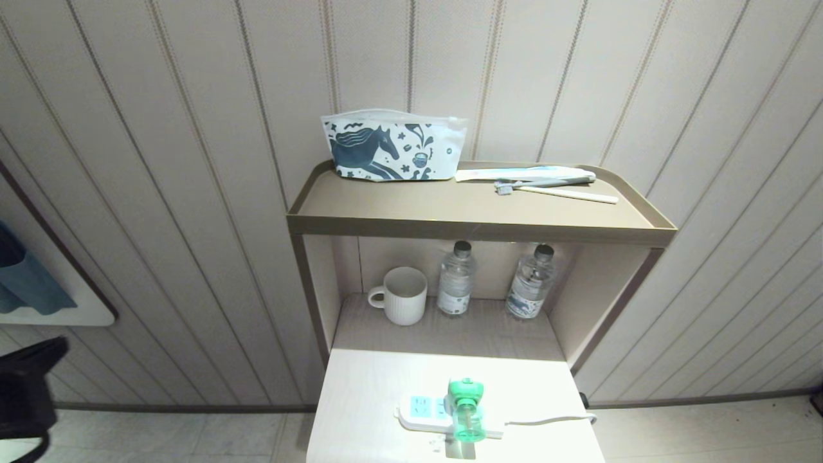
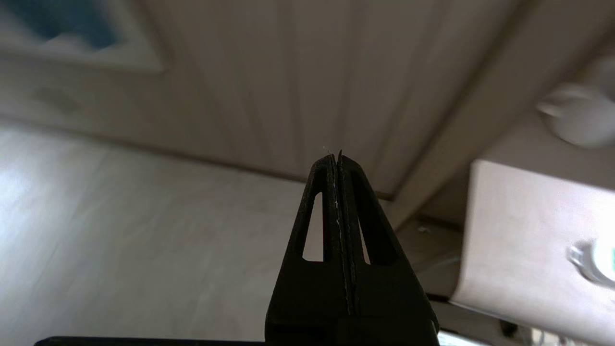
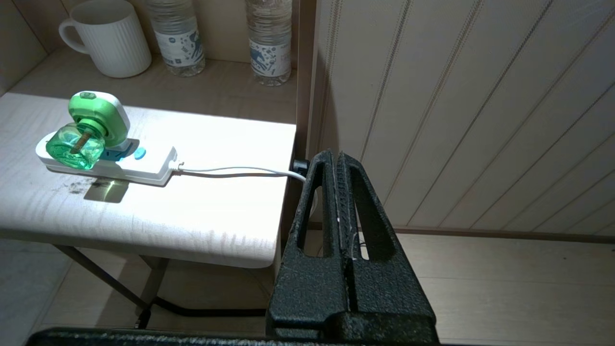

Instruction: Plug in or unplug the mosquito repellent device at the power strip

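The right gripper (image 3: 338,161) is seen with its fingers pressed flat together, nothing between them, hanging beside the table's (image 3: 192,211) edge with the floor beneath it. Just past its tips the thin white cord (image 3: 230,169) is seen running across the table top to the power strip (image 3: 144,168), which lies flat on the table, off to one side of this claw and well apart from it. The mosquito repellent device (image 3: 91,127) is plugged into the strip towards the cord's end, its green head uppermost and its translucent green bottle lying out over the strip's edge. Beyond the strip, on the lower shelf (image 1: 450,331), a white ribbed mug (image 3: 108,41) and two clear water bottles (image 3: 178,36) are stood against the back panel. The left gripper (image 2: 336,158) is likewise closed and empty, held out over the floor beside the table, well apart from the strip; what is probably the strip's end is only a blurred pale shape at the edge of its view. Farthest off, on the upper shelf (image 1: 476,222), a pouch (image 1: 392,146) printed with a horse and a toothbrush (image 1: 553,190) are laid against the wall.
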Robot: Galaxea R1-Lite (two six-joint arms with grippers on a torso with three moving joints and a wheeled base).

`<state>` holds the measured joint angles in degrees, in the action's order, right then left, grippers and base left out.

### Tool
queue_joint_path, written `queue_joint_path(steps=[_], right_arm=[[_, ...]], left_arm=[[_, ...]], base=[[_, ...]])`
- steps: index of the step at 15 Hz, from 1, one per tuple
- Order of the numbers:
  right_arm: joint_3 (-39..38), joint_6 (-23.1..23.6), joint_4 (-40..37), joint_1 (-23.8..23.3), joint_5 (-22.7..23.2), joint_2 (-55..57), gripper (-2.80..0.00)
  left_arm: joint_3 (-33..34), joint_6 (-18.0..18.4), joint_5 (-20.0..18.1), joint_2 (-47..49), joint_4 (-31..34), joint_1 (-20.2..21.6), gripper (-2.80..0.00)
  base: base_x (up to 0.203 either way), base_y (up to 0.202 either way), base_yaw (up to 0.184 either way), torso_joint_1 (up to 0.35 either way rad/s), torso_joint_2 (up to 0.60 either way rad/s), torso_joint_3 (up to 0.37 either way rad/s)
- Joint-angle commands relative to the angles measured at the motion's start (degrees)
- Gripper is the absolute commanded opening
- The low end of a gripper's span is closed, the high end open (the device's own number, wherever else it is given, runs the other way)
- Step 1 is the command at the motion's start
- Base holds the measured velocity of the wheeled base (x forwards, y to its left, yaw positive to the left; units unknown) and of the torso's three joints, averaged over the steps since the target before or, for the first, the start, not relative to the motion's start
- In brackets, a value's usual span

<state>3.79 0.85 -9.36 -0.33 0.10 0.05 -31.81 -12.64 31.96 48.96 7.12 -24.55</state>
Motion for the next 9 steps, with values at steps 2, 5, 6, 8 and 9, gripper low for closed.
queue_joint_path(steps=[2, 5, 6, 8, 9], right_arm=[[-0.01, 0.03, -0.04, -0.02, -0.01, 0.04, -2.80], [-0.01, 0.03, -0.04, -0.02, 0.08, 0.04, -2.80], [-0.01, 0.03, -0.04, -0.02, 0.08, 0.04, -2.80], [-0.01, 0.03, -0.04, -0.02, 0.08, 0.04, -2.80], [-0.01, 0.03, -0.04, -0.02, 0.08, 0.04, -2.80]], left_arm=[[-1.99, -3.08, 1.45, -16.52, 15.79, 11.86, -2.80], [1.94, -0.20, 1.61, -22.89, 18.51, 18.07, -2.80], [2.77, 1.04, 1.34, -24.46, 18.88, 20.61, -2.80], [5.20, 4.90, -1.19, -30.49, 19.01, 24.24, -2.80], [7.13, 6.72, -3.19, -32.73, 18.88, 26.20, -2.80]], base=[[0.000, 0.000, 0.000, 0.000, 0.00, 0.000], [0.000, 0.000, 0.000, 0.000, 0.00, 0.000], [0.000, 0.000, 0.000, 0.000, 0.00, 0.000], [0.000, 0.000, 0.000, 0.000, 0.00, 0.000], [0.000, 0.000, 0.000, 0.000, 0.00, 0.000]])
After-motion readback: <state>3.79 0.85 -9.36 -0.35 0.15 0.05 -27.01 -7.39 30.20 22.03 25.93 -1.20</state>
